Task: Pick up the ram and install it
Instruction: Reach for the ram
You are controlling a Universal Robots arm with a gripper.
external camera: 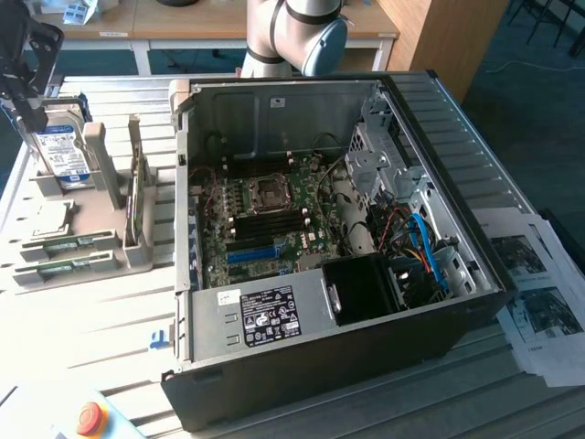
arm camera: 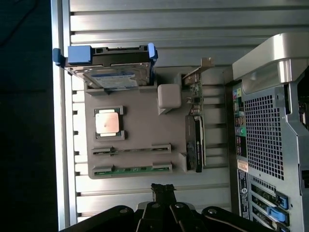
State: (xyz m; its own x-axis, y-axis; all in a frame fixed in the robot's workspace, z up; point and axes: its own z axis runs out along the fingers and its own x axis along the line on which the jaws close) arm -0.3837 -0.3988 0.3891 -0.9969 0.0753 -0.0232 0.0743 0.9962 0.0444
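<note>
Ram: a thin green stick seated lengthwise in the outermost slot of the grey holder, at the lower left of the exterior frame.
End effector: fingers pressed together and pinching nothing, hanging above the slatted table.
Step in hand: reaching for the stick, by my reading. To do it well, the fingers would have to spread before going down and centre over the stick's mid-length. They should close on its flat faces rather than on the slot walls (a straight lift should keep it from binding).
Offset: the stick is the holder's item nearest the fingertips, just beyond them and not touching. Its long side runs crosswise to the way the fingers point.
Second slot: parallel, one row further. Green shows at its ends, but whether a full stick sits there I cannot tell.
Processor: flat in its recess, beyond both slots.
Hard drive: propped at the holder's far end.
Computer case: open in the middle of the exterior frame, motherboard exposed, close beside the holder.
</note>
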